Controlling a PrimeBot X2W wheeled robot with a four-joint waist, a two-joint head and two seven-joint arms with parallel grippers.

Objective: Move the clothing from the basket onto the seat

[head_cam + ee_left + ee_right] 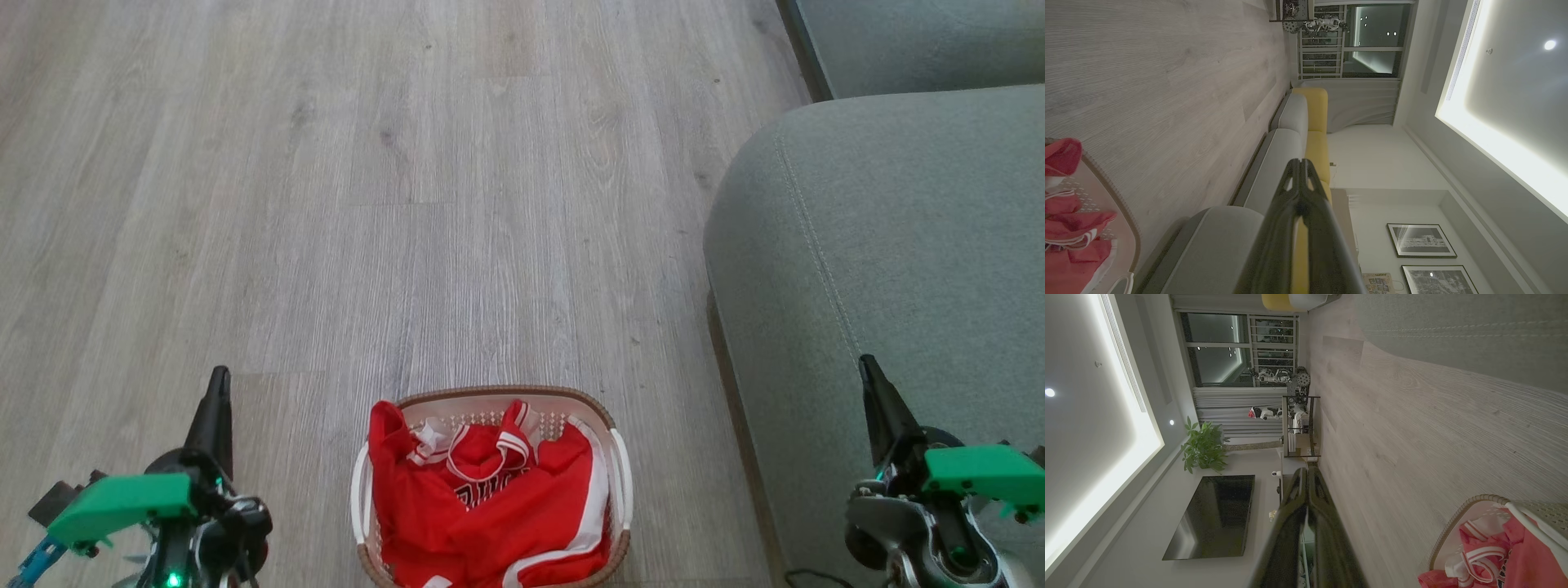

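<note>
Head view: the small oval cream-white perforated plastic basket (490,396) with a brown woven-look rim stands on the pale grey wood-plank floor (326,204), low in the middle. The bright red sports clothing with white stripe trim (490,514) lies heaped inside it, dark lettering showing on one fold. The large grey-green fabric-upholstered seat (898,245) is on the robot's right, near the basket but apart from it, with nothing red on it (so I judge no part of the task done). The left hand (218,384) and the right hand (870,371) flank the basket, well apart from it, fingers pressed together and empty.

Left wrist view: the left hand (1301,167) shows its two dark fingers meeting at the tips, gripping nothing. The basket (1122,228) and clothing (1069,228) sit at the lower left edge, the seat (1216,241) beside them.

Right wrist view: the right hand (1306,473) is likewise closed and empty. The basket (1453,522) with the clothing (1523,555) fills the lower right corner, the seat (1453,326) along the top. Both garments are yet to be lifted out and carried across.
</note>
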